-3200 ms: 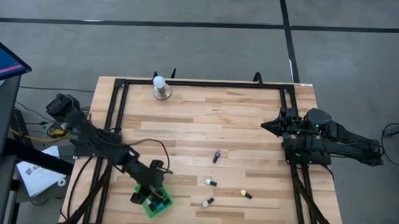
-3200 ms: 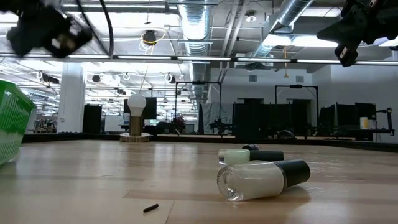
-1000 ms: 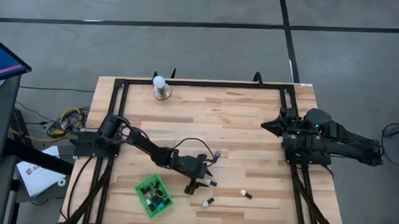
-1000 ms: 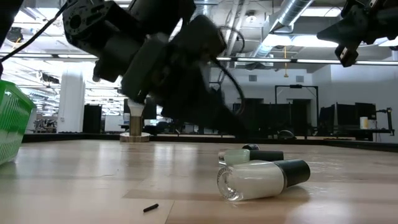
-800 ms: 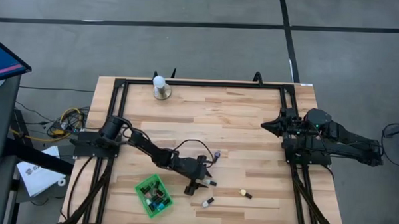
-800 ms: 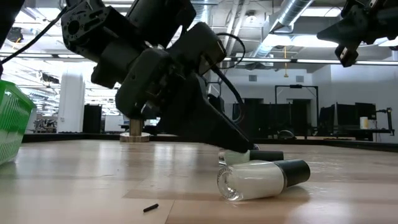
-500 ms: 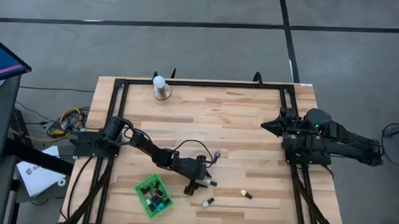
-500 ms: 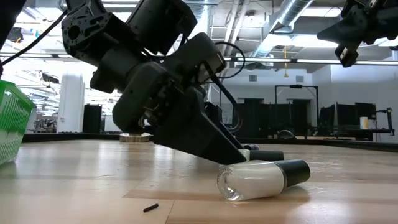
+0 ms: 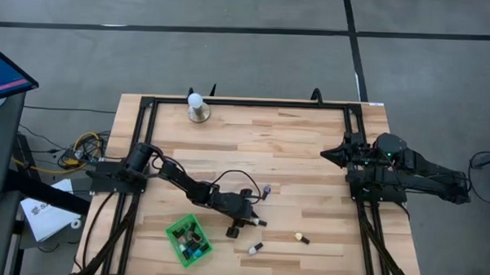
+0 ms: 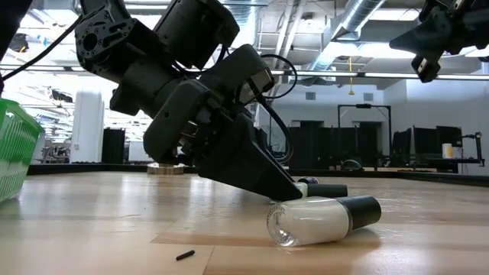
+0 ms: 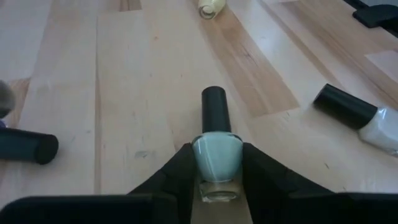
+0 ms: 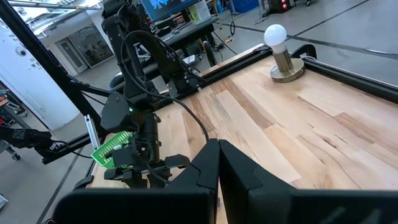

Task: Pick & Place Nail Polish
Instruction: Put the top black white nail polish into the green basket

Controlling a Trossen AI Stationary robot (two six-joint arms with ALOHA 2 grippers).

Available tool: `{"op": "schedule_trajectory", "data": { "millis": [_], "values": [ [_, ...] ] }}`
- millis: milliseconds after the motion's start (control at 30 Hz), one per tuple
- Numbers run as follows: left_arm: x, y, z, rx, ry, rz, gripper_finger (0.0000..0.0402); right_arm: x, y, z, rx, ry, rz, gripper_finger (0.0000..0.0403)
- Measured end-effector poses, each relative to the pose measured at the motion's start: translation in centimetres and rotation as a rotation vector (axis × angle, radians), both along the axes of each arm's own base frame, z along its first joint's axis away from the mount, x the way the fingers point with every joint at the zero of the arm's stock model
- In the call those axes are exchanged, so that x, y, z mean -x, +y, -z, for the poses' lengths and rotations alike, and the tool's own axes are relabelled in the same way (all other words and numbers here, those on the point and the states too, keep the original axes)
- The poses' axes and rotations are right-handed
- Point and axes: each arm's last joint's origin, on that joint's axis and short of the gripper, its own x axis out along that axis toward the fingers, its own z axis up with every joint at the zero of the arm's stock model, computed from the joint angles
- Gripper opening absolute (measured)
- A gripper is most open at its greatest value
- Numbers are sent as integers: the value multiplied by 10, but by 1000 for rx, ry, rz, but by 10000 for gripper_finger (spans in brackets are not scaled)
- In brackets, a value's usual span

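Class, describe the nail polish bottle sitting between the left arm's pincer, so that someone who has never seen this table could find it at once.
Start at the wooden table and follow the left arm to its left pincer, low near the table's middle. Between its fingers lies a pale mint bottle, its black cap pointing away from the arm. Its neighbours, a white bottle and a cream bottle, lie loose, untouched by any pincer.

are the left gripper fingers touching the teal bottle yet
Touching. The left wrist view shows both fingers pressed against the sides of the teal bottle, with no gap on either side.
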Motion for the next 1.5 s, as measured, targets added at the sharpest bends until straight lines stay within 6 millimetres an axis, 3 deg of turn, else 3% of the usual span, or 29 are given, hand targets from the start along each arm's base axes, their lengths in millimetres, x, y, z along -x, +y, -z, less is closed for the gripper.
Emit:
{"op": "schedule_trajectory", "data": {
  "millis": [233, 400, 600, 767, 900, 1067, 1333, 1500],
  "values": [
    [3, 5, -6, -35, 13, 10, 97, 0, 0, 0, 0, 0, 0, 0],
    [14, 17, -24, -72, 67, 1, 97, 0, 0, 0, 3, 1, 16, 0],
    [34, 26, -71, -85, 108, -38, 97, 0, -2, 0, 4, -4, 32, 0],
    [69, 24, -116, 8, 209, -131, 97, 0, -3, -1, 5, -7, 50, 0],
    [103, 13, -149, 101, 246, -242, 97, 1, -4, -1, 6, -6, 66, 0],
    [143, -10, -168, 210, 305, -349, 97, 1, -5, -1, 5, -5, 77, 0],
    [183, -52, -168, 449, 464, -453, 97, 1, -5, -1, 5, -6, 81, 0],
    [197, -62, -165, 488, 510, -536, 97, 1, -5, -1, 6, -6, 81, 0]
  ]
}}
